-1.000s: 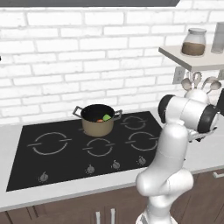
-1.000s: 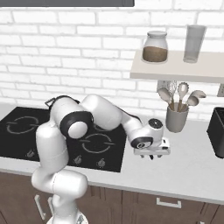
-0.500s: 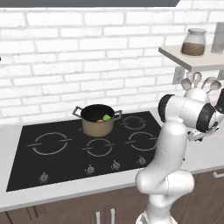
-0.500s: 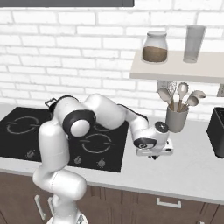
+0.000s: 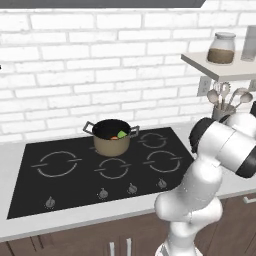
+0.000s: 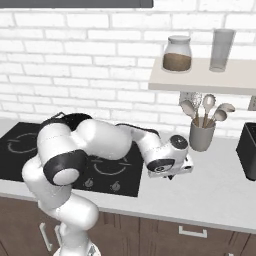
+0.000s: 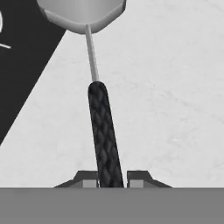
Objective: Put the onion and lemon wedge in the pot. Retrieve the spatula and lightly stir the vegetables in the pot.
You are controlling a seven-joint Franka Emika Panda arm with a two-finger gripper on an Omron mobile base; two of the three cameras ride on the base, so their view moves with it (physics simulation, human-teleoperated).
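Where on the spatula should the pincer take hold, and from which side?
On the black textured handle, from straight above: the spatula lies flat on the counter, its slim handle running lengthwise between the fingertips. The pincer is already shut across it near the handle's end, away from the wide grey head, which looks too broad to grip.

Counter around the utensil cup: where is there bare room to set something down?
The counter is bare in front of the utensil cup, out to the dark appliance. Left of the cup it is crowded: the gripper is shut on the spatula beside the cooktop.
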